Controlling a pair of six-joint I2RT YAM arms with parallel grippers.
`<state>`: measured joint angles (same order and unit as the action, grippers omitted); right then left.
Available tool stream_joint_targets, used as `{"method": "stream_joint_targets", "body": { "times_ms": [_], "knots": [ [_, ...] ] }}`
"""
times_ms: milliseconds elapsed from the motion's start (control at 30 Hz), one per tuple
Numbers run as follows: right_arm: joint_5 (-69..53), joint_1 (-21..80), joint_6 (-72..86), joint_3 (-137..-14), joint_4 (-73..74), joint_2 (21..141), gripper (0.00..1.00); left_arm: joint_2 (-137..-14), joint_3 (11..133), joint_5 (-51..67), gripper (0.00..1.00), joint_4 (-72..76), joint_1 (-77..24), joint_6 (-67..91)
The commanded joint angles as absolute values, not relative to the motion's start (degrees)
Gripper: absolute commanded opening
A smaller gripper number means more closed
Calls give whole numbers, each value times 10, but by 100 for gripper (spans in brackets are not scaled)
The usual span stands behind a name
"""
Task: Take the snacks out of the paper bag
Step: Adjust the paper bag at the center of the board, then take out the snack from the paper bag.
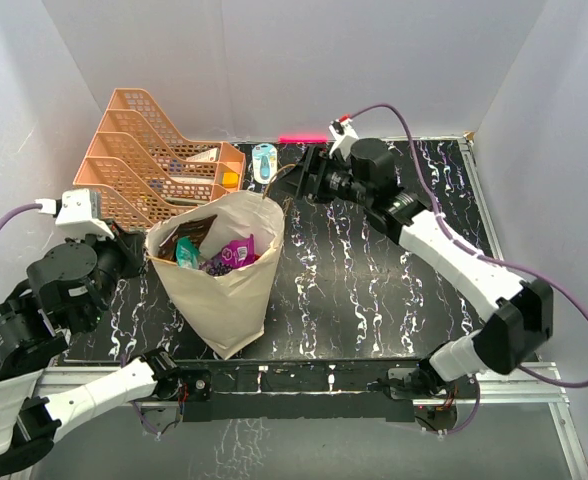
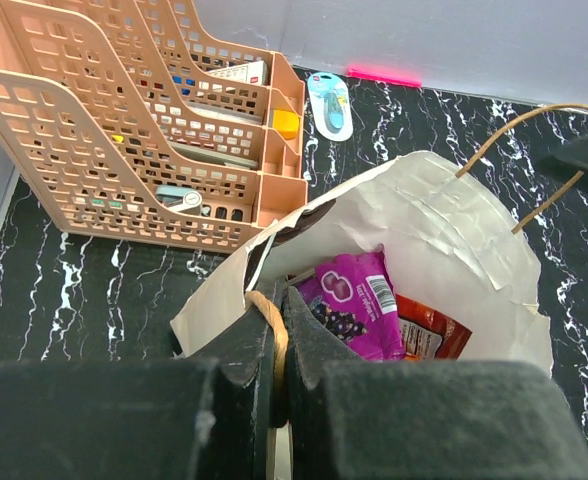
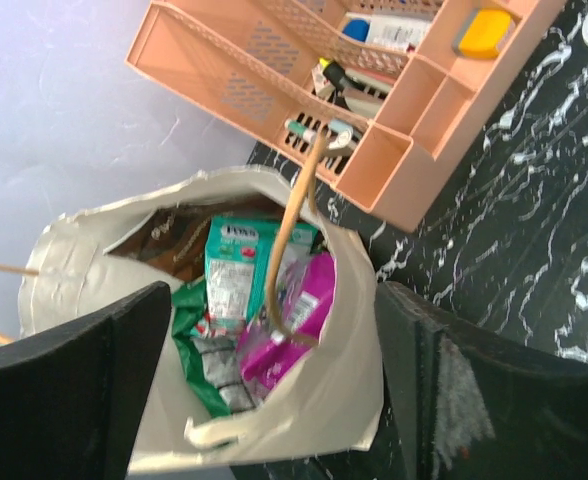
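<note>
The paper bag (image 1: 229, 300) stands open just in front of the tray rack (image 1: 139, 150), with the snacks (image 1: 224, 252) all inside it. My left pincer (image 2: 277, 335) is pressed together on one cord handle (image 2: 266, 305); if I pull hard, the bag could tip or tear. My right pincer (image 3: 274, 300) is spread just outside the bag's rim, with the other cord handle (image 3: 296, 220) between its fingers. Closing now, I judge, would catch cord rather than the purple pouch (image 3: 289, 330).
</note>
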<state>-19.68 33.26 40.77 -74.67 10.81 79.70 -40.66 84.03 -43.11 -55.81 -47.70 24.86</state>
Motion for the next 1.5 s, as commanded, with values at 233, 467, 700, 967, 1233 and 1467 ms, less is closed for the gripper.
{"method": "stream_joint_targets", "body": {
  "times_ms": [233, 467, 700, 967, 1233, 1467],
  "knots": [
    [-110, 328, 395, -785, 70, 821, 9, -394, 885, -493, 0, -465, -498, 175],
    [-202, 330, 443, -660, 26, 758, 7, -503, 945, -470, 0, -400, -499, 66],
    [-216, 338, 481, -543, 9, 674, 7, -551, 925, -408, 0, -332, -499, 42],
    [-251, 358, 527, -429, -8, 598, 7, -566, 859, -244, 0, -319, -499, 86],
    [-214, 452, 559, -384, -35, 571, 7, -570, 817, -78, 0, -266, -499, 97],
    [-161, 572, 575, -415, -96, 639, 7, -587, 808, -18, 0, -256, -499, 95]
  ]
}}
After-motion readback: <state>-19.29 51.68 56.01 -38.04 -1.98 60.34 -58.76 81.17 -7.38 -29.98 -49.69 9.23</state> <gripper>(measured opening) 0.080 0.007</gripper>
